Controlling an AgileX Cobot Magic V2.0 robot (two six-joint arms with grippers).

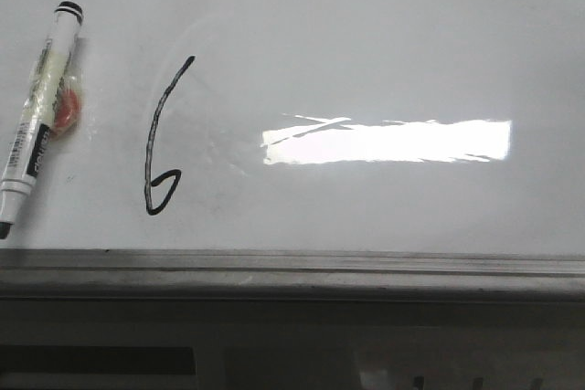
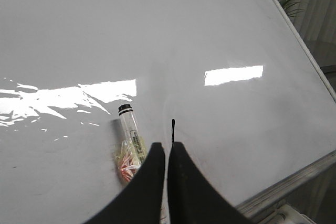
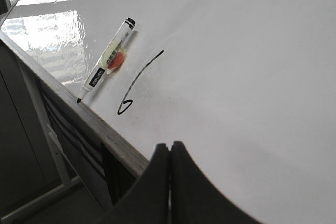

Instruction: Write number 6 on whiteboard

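Note:
The number 6 [image 1: 161, 148] is a thin black stroke with a slanted stem and small pointed loop, drawn on the whiteboard [image 1: 384, 52]. It also shows in the right wrist view [image 3: 137, 83]; only its top end [image 2: 172, 129] shows in the left wrist view. A white marker [image 1: 38, 116] with black caps lies on the board left of the 6, over a crumpled clear wrapper with red in it. The marker also shows in both wrist views [image 2: 131, 135] [image 3: 105, 61]. My left gripper [image 2: 167, 146] is shut and empty above the board. My right gripper [image 3: 169, 145] is shut and empty near the board's rail.
A grey metal rail [image 1: 292, 267] runs along the board's near edge, with dark frame parts below it. Bright light glare [image 1: 388, 142] lies on the board right of the 6. A board stand leg [image 3: 50, 145] shows beneath the rail.

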